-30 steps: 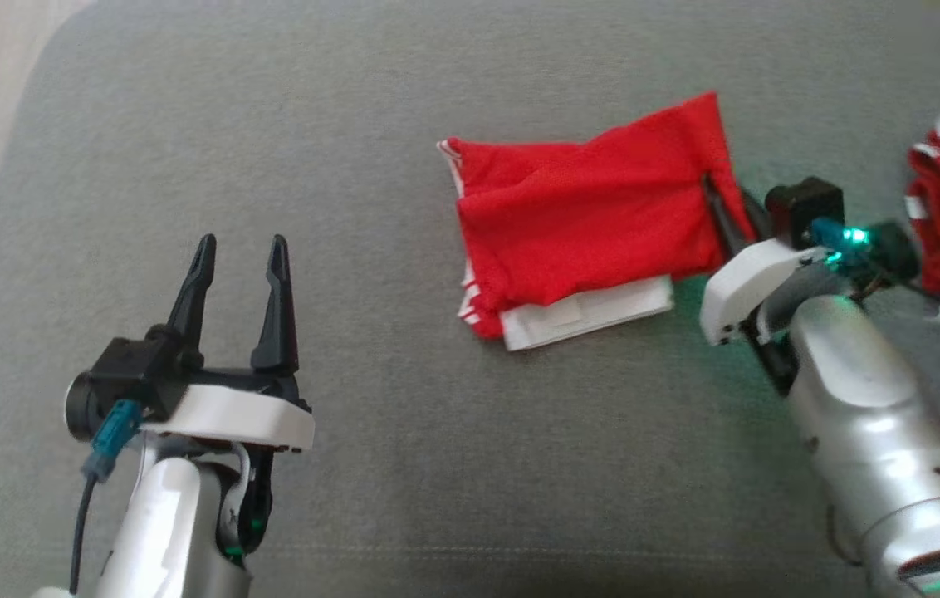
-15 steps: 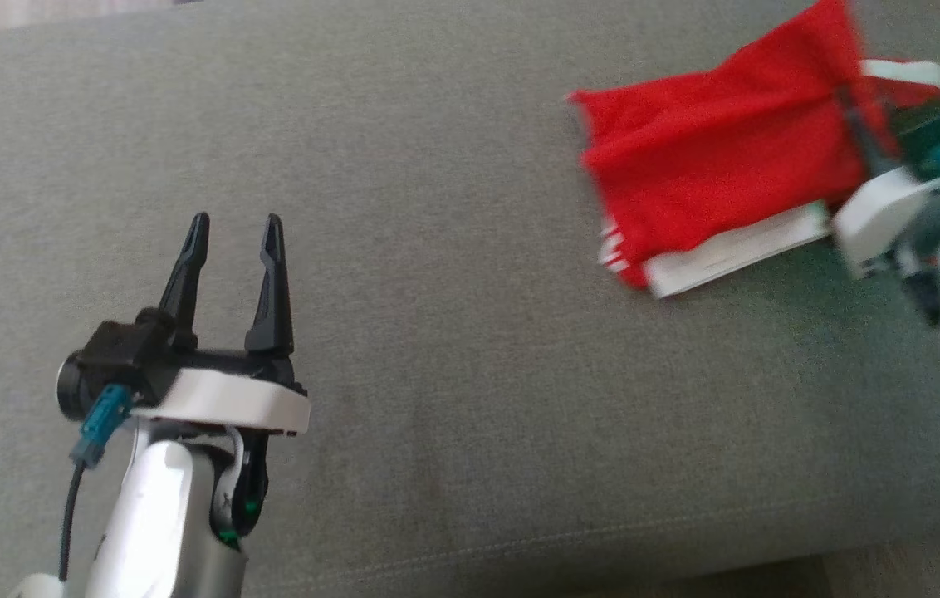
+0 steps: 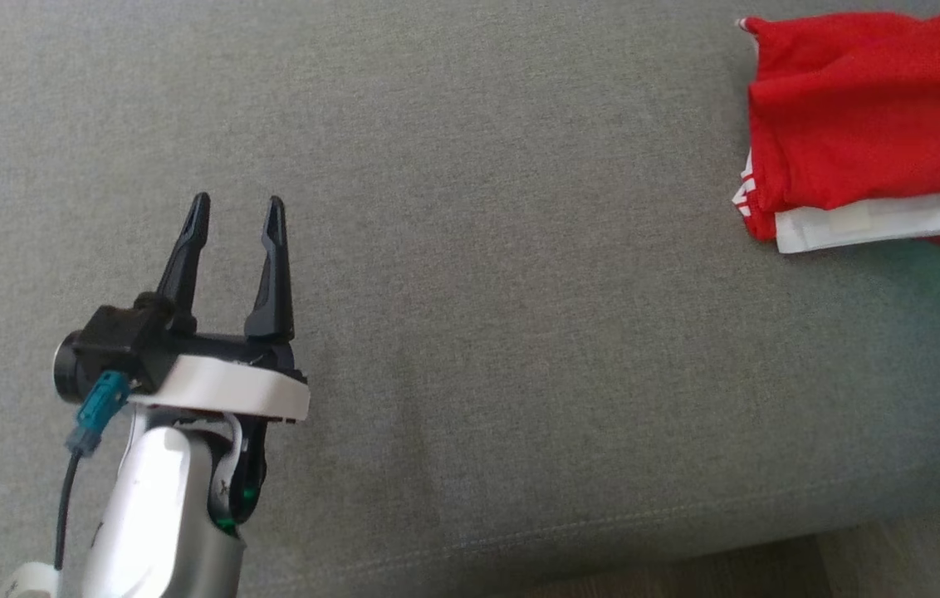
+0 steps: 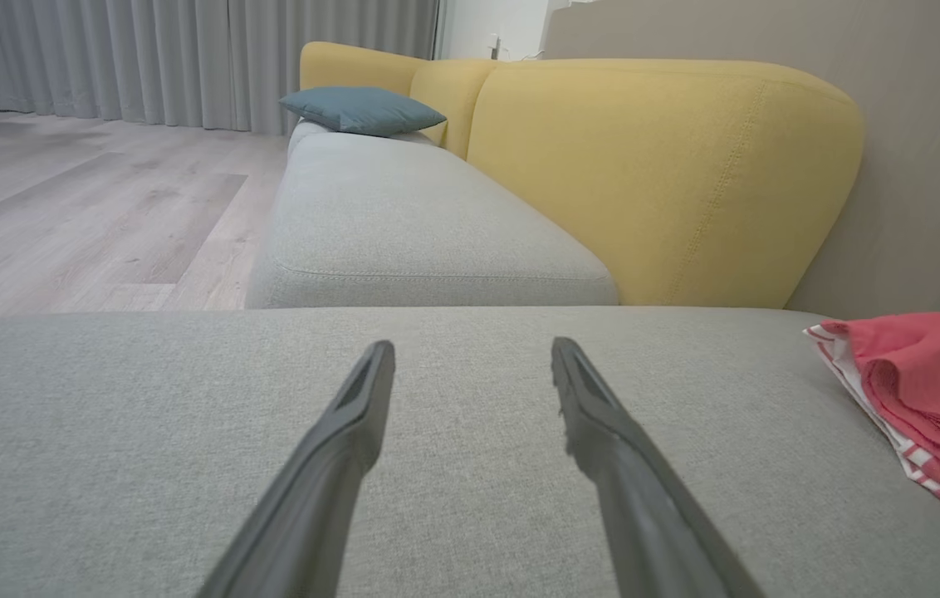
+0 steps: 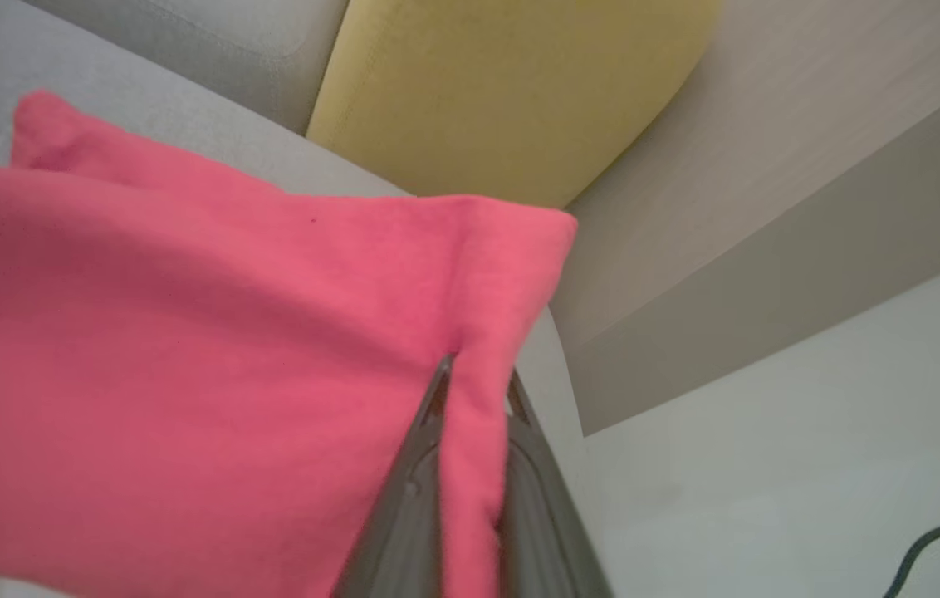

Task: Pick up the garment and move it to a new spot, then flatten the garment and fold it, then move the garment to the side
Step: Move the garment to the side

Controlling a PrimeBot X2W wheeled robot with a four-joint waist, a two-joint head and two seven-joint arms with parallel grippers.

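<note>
The red garment (image 3: 869,124) lies folded at the far right of the grey seat cushion (image 3: 470,274) and is cut off by the head view's right edge. A white band (image 3: 877,223) runs along the fold's edge on the side nearer the cushion's front seam, and red and white striped trim shows at the corner that faces the cushion's middle.

The right gripper (image 5: 474,378) is nearly closed, its 2 dark fingers pinching a ridge of the red cloth. From the pinch the fabric spreads out over the cushion. I cannot tell if that part is lifted clear of the cushion.

The left gripper (image 3: 237,205) is over the cushion's near left part, well apart from the garment. Its 2 fingers are spread wide with nothing between them, and they point across the cushion toward its back edge.

Behind the cushion stands a yellow backrest (image 4: 661,166). Beyond the cushion's far edge is a second grey seat (image 4: 412,224) with a blue pillow (image 4: 362,108) at its far end. A wooden floor (image 4: 63,208) runs past that seat to grey curtains (image 4: 188,58).
</note>
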